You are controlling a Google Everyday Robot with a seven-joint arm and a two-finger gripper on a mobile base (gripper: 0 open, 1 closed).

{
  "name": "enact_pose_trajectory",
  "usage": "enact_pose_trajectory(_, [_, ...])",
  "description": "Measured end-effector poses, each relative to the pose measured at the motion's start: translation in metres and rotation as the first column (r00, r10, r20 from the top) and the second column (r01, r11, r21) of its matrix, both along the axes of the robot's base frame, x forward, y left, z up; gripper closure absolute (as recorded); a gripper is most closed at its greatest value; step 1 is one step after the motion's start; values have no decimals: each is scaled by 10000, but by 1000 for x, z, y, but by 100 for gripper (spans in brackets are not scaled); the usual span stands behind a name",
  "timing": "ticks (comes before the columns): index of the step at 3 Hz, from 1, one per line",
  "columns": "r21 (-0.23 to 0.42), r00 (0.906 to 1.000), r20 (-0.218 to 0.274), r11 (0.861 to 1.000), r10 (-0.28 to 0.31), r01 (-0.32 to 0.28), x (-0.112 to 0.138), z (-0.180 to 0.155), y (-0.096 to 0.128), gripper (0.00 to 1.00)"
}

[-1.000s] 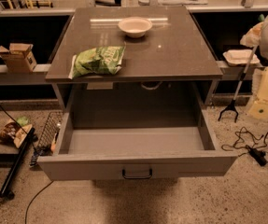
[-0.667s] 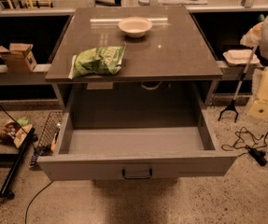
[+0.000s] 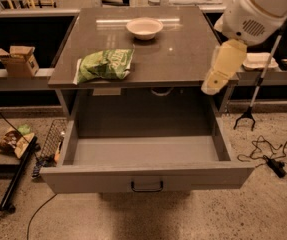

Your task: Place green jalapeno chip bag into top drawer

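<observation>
Reaching from the right front corner of the tabletop, where the gripper hangs, open or closed I cannot tell, risks shoving the slippery green jalapeno chip bag, lying at the left front edge, past the open top drawer.

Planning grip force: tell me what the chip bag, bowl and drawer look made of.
Green jalapeno chip bag: crinkled, glossy plastic film. Bowl: smooth, pale; ceramic or plastic. Top drawer: matte grey, likely painted metal or laminate. End effector hangs above the drawer's right side.
</observation>
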State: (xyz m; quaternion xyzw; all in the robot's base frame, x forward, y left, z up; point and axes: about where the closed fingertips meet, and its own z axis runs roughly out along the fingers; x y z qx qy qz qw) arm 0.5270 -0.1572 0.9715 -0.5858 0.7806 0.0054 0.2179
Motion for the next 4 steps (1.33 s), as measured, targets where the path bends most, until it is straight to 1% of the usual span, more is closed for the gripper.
enact_pose_trajectory(1, [1531, 9994, -90, 9876, -339, 349, 56, -16, 51, 0])
enact_pose_trajectory(2, [1531, 9994, -90, 9876, -339, 349, 56, -16, 51, 0])
enact_pose_trajectory(3, [1984, 9985, 399, 9791, 376, -448, 73, -19, 87, 0])
enact_pose_trajectory(4, [2013, 9824, 1220, 9657, 1415, -1641, 95, -26, 158, 0])
